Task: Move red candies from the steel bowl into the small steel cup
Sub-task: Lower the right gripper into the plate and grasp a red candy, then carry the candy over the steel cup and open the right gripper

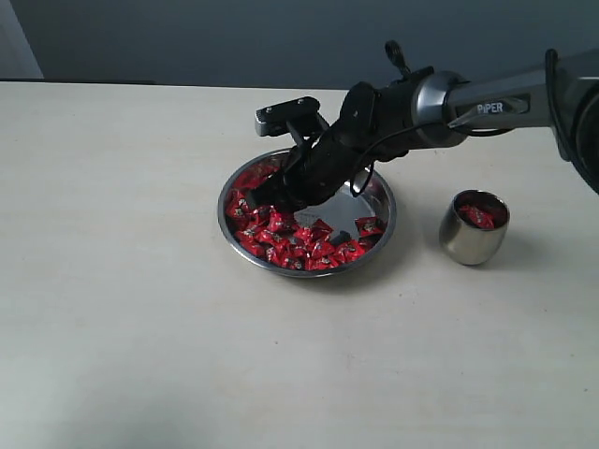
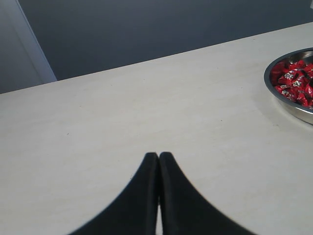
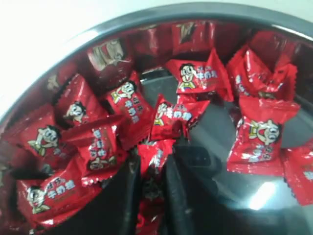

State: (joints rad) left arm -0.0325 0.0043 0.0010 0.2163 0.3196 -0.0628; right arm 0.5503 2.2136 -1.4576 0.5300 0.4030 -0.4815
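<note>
The wide steel bowl [image 1: 379, 201] sits mid-table with many red candies [image 1: 295, 238] heaped in its left and front part. My right gripper [image 1: 271, 201] reaches down into the bowl among them. In the right wrist view its two black fingers are closing on one red candy [image 3: 154, 164], with other red candies [image 3: 193, 78] lying around it on the mirror bottom of the steel bowl [image 3: 49, 63]. The small steel cup [image 1: 473, 238] stands right of the bowl with a red candy [image 1: 479, 217] inside. My left gripper [image 2: 159, 156] is shut and empty, off to the side of the steel bowl [image 2: 293, 107].
The pale table [image 1: 140, 309] stretches wide to the left and front of the bowl. A dark wall [image 2: 171, 29] runs behind the table's far edge. My right arm [image 1: 468, 103] crosses above the gap between bowl and cup.
</note>
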